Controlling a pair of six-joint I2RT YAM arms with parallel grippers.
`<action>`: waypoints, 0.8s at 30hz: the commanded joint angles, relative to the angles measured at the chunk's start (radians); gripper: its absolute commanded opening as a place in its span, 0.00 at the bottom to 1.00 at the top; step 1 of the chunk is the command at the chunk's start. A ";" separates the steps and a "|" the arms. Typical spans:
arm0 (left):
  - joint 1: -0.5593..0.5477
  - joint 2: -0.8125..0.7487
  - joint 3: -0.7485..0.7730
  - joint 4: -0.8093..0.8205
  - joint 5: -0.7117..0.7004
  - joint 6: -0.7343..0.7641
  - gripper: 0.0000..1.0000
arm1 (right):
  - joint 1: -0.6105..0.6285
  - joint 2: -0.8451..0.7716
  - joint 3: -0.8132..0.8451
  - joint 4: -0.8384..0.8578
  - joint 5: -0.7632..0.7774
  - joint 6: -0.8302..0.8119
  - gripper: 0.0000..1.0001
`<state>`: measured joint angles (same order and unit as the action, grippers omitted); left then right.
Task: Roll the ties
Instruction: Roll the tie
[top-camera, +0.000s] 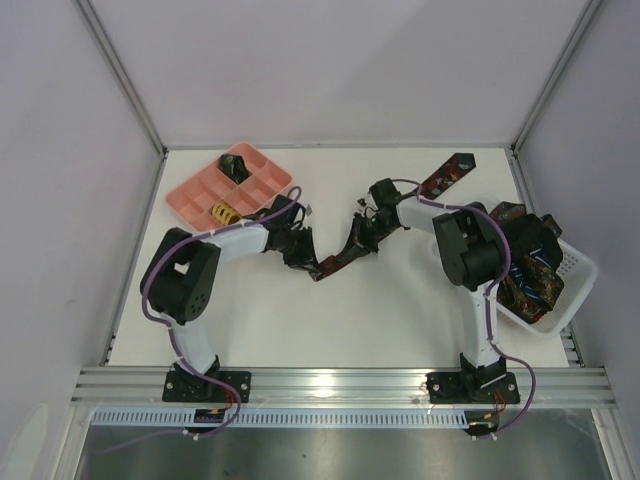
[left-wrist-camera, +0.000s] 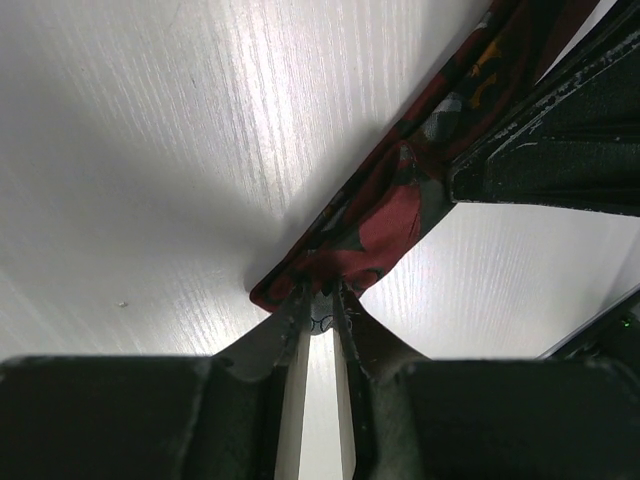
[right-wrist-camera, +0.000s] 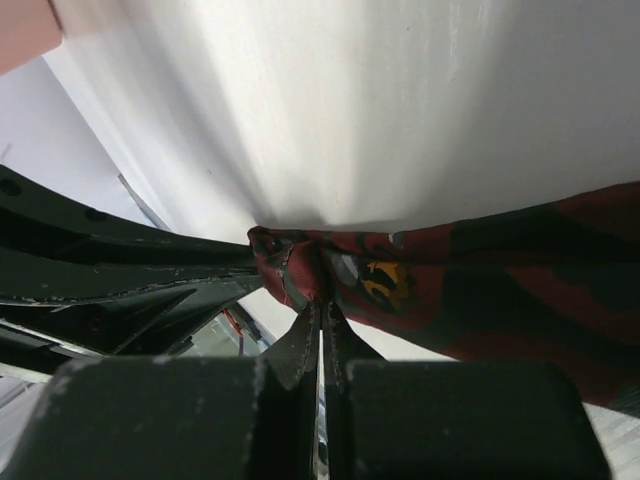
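Note:
A dark tie with red and orange patterning (top-camera: 446, 176) lies across the table from the middle to the back right. My left gripper (top-camera: 310, 262) is shut on its near end, and the left wrist view shows the red fabric (left-wrist-camera: 390, 215) pinched at the fingertips (left-wrist-camera: 320, 292). My right gripper (top-camera: 356, 238) is shut on the same tie a little further along. The right wrist view shows a bunched fold of the tie (right-wrist-camera: 480, 270) held between the closed tips (right-wrist-camera: 322, 302). The two grippers are close together, low over the table.
A pink compartment tray (top-camera: 195, 192) at the back left holds a dark rolled tie (top-camera: 237, 164) and a yellow rolled one (top-camera: 224, 213). A white mesh basket (top-camera: 575, 268) at the right edge holds several loose ties (top-camera: 528, 262).

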<state>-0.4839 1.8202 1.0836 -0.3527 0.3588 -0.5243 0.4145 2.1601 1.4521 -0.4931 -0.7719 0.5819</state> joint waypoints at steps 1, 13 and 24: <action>0.002 0.034 0.019 -0.035 -0.018 0.038 0.20 | -0.010 0.012 -0.002 0.007 0.028 -0.034 0.00; -0.008 0.065 0.050 -0.061 -0.032 0.055 0.20 | 0.007 -0.039 0.120 -0.143 0.089 -0.132 0.15; -0.016 0.065 0.036 -0.052 -0.035 0.050 0.20 | 0.043 0.006 0.156 -0.101 0.011 -0.110 0.13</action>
<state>-0.4923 1.8610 1.1263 -0.3759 0.3698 -0.5129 0.4461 2.1670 1.5677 -0.6121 -0.7216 0.4721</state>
